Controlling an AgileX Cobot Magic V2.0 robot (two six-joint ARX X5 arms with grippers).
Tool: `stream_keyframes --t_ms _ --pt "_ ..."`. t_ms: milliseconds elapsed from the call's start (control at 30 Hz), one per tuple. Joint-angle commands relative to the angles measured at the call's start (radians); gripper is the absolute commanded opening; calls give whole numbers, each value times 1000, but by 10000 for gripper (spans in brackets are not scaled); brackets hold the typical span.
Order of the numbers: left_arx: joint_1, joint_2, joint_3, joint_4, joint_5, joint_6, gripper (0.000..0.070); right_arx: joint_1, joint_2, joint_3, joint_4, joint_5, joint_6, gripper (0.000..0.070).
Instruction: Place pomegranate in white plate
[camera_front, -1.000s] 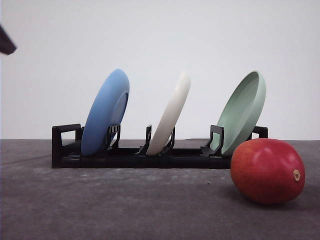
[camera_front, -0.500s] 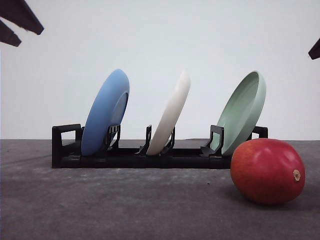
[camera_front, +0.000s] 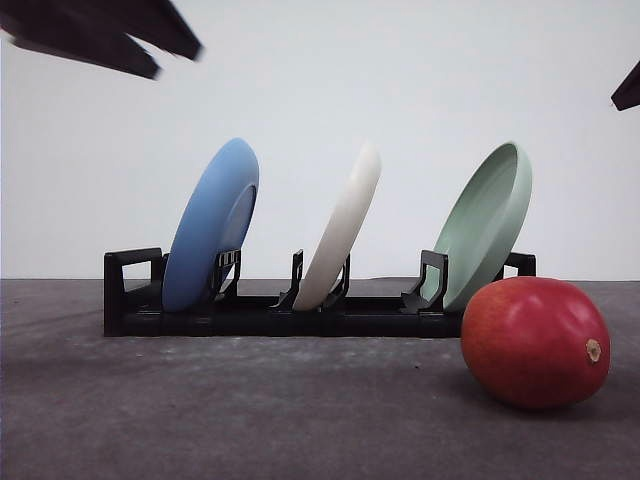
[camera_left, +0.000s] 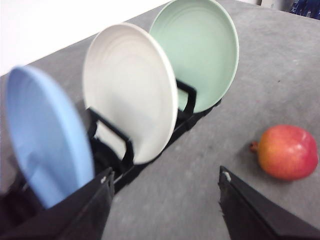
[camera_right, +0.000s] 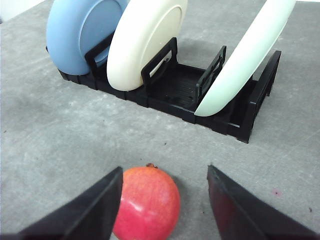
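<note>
Red pomegranate (camera_right: 146, 202) sat on the grey tabletop (camera_front: 250, 410), just in front of the rack (camera_front: 300, 310) holding the white plate (camera_front: 342, 228). Both claws, left (camera_left: 165, 200) and right (camera_right: 162, 200), gaped wide, holding nothing.

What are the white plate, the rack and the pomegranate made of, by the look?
White plate: matte cream, probably ceramic or melamine; faint concentric rings, no glare. Rack: black moulded plastic, by its thin uniform slotted dividers. Pomegranate: glossy red skin with highlights and a tan nub; real or replica, cannot tell.
</note>
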Motion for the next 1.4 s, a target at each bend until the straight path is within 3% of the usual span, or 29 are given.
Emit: stream_keyframes --t_ms 0,333,567,733,1033,1233,1367 --pt "-24 48 16 61 -20 10 382 4 1 17 11 -2 -7 339" --pt "-134 346 60 347 -118 -2 382 4 1 17 11 0 -8 339" --pt "-158 565 210 357 -162 -3 381 4 1 17 11 0 -8 339" --pt "-158 712 323 358 -196 -50 381 4 1 17 11 0 -8 338" --pt "-158 837 427 342 -255 -55 376 4 1 17 11 0 -10 339" --pt "-158 825 427 333 -275 -56 213 4 1 17 11 0 -11 338" --pt "-164 807 427 312 -275 -56 140 4 1 17 11 0 -11 339"
